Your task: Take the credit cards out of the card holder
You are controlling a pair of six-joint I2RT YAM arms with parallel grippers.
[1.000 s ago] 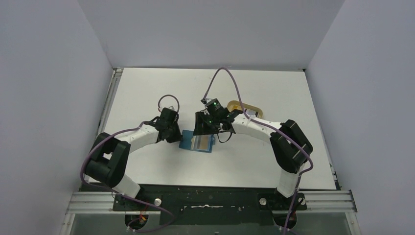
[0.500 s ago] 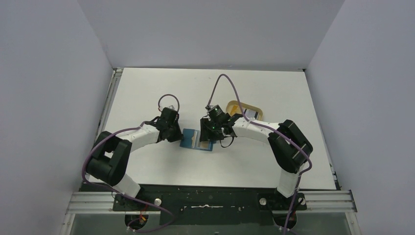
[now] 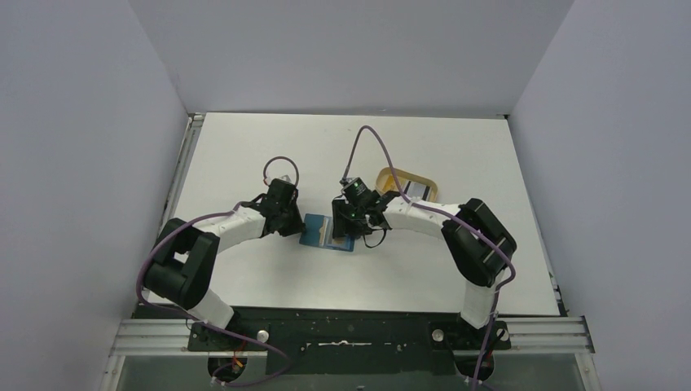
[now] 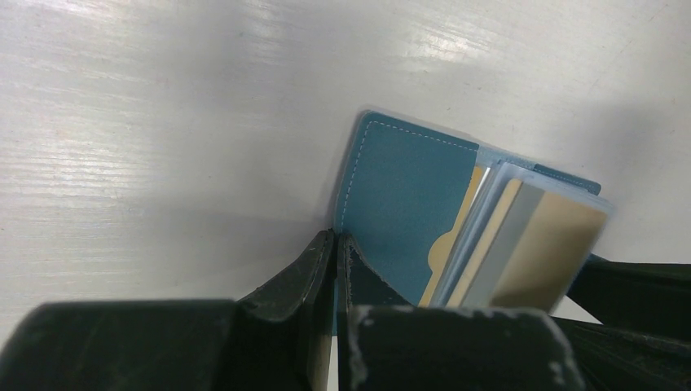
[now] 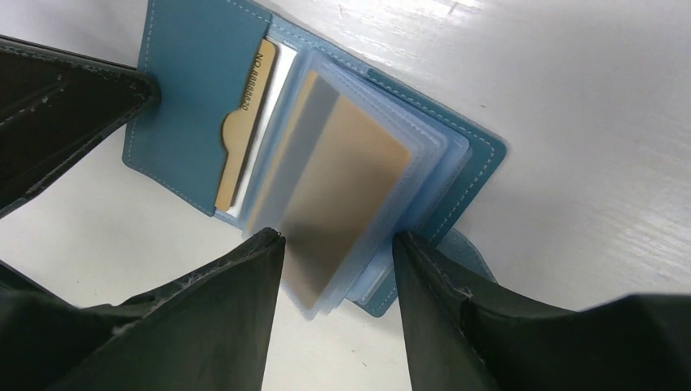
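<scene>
Card holder (image 3: 328,232), teal, open on tabletop (image 3: 261,147): left pincer (image 4: 336,244), fingers together, bears on its left flap, seemingly anchoring it, while right pincer (image 5: 338,244), jaws apart, straddles the sleeved gold credit card (image 5: 342,179) at its middle.

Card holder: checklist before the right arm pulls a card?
1. Card holder lying open on the table: ok.
2. Left gripper shut, tips at the edge of the teal flap: ok. Whether it clamps or only presses the flap: cannot tell.
3. Right gripper open, one finger on each side of the clear sleeves: ok.
4. Only one sleeve between the fingers: cannot tell, several are stacked.
5. Gold-and-silver card bare for a direct grip: not ok, it sits inside a sleeve.
6. Gold card in the flap pocket untouched: ok.
</scene>
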